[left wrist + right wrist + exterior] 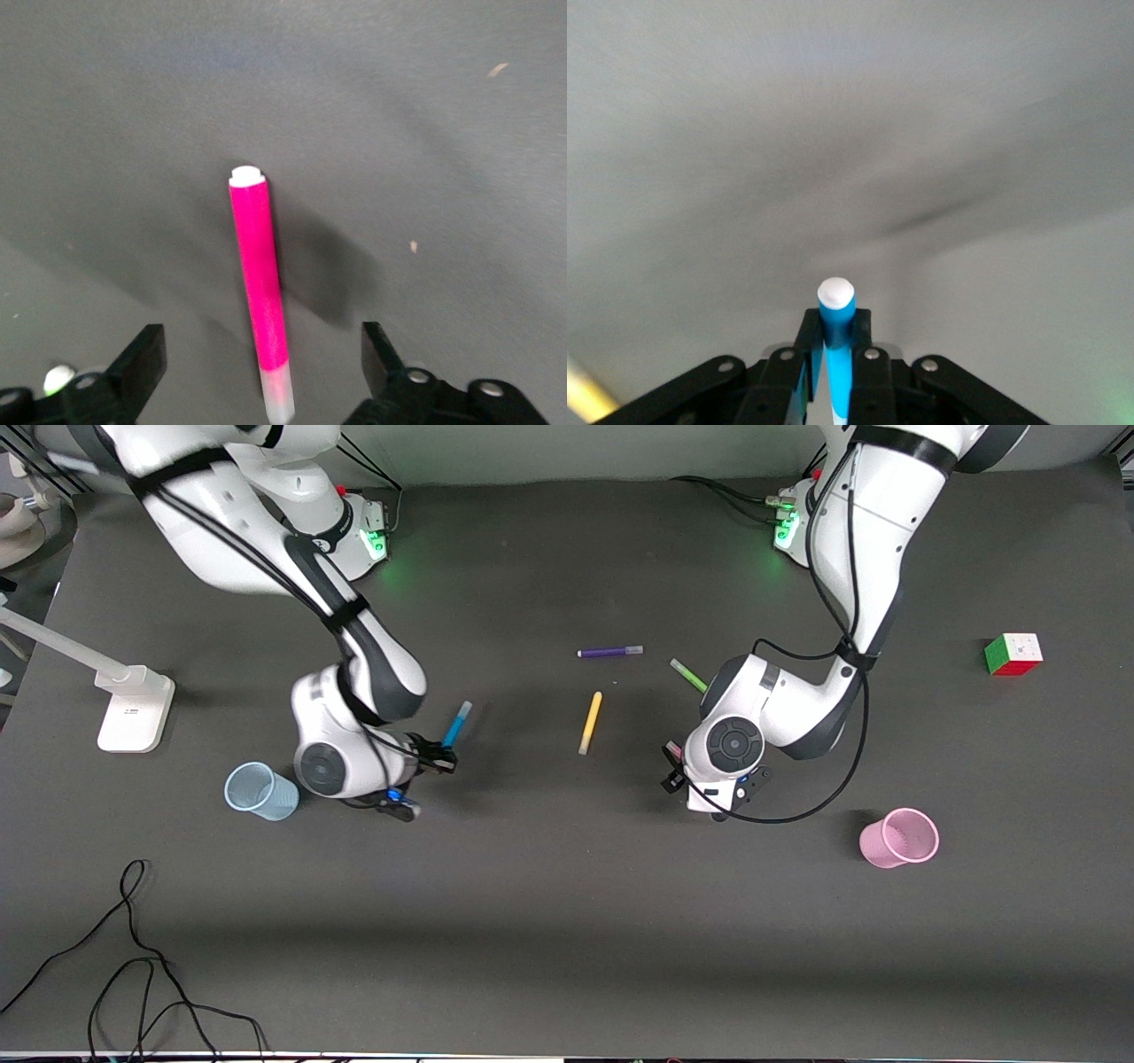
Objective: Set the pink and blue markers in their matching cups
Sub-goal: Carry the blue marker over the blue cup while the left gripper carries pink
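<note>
My right gripper [440,758] is shut on the blue marker [456,726], which sticks out past the fingers. It is over the table beside the pale blue cup [260,790], toward the middle of the table. In the right wrist view the blue marker [835,317] is clamped between the fingers [864,341]. My left gripper [263,359] is open, low over the pink marker [257,266], which lies on the table between the fingers [142,367]. In the front view the left gripper [678,772] hides most of the pink marker [674,752]. The pink cup [899,838] stands upright toward the left arm's end.
A purple marker [609,652], a yellow marker [590,723] and a green marker [688,676] lie mid-table between the arms. A colour cube [1013,654] sits at the left arm's end. A white stand [133,707] and a loose black cable [133,957] are at the right arm's end.
</note>
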